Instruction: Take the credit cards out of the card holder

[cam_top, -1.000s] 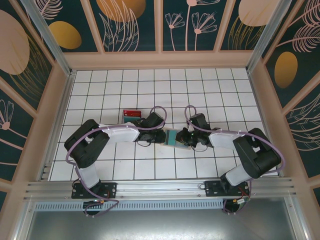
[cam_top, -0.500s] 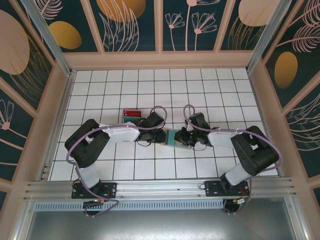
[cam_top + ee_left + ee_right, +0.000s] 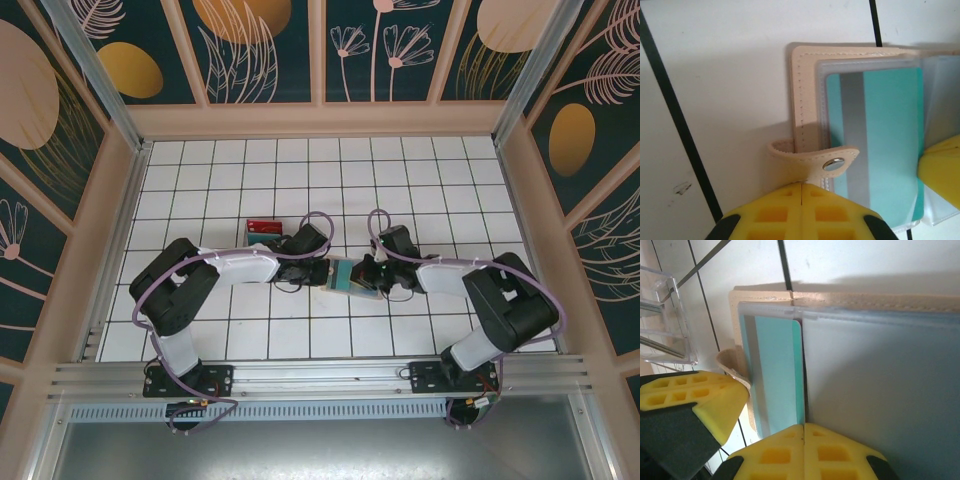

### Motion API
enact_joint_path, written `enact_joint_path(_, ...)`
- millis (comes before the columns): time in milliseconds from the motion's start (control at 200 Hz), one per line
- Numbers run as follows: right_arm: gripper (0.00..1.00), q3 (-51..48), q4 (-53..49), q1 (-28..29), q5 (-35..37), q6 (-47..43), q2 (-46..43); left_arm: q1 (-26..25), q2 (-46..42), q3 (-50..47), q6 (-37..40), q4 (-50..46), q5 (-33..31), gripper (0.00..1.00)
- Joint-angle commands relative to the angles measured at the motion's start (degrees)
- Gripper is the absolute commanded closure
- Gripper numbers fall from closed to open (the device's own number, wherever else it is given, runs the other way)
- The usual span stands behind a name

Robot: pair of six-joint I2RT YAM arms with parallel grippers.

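Observation:
The card holder (image 3: 349, 272) lies open on the tiles between both grippers. In the left wrist view its tan panel (image 3: 805, 90) carries a snap strap (image 3: 832, 161), and a teal-green card (image 3: 887, 135) sits inside a clear sleeve. My left gripper (image 3: 803, 186) is shut on the holder's tan edge just below the strap. My right gripper (image 3: 804, 426) is shut on the holder's clear sleeve (image 3: 880, 390), right beside the teal-green card's (image 3: 777, 375) long edge. A red card (image 3: 262, 226) stands in the clear tray. The tan-orange card is hidden.
The clear plastic tray (image 3: 264, 234) stands just behind my left wrist, and its wall (image 3: 665, 320) shows close to the holder in the right wrist view. White tiled floor stretches behind and to both sides. Tan-framed dark teal walls ring the workspace.
The right arm has edged slightly toward the left and the holder has shifted a little with it. Both grippers keep their hold.

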Motion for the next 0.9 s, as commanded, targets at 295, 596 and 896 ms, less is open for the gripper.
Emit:
enact_joint_path(295, 1.0, -4.36, -4.14, -3.61, 0.68, -2.25, -5.48, -0.69, 2.87, -0.53, 0.21, -5.59, 0.42, 1.0)
enact_joint_path(596, 1.0, -7.03, -7.27, -6.22, 0.59, -4.05, -12.7, -0.64, 2.3, 1.29, 0.74, -6.37, 0.14, 0.96)
enact_joint_path(896, 1.0, -7.43, -15.89, -9.61, 0.86, -8.71, -24.91, -0.63, 0.35, 3.69, 0.49, -6.74, 0.07, 0.78)
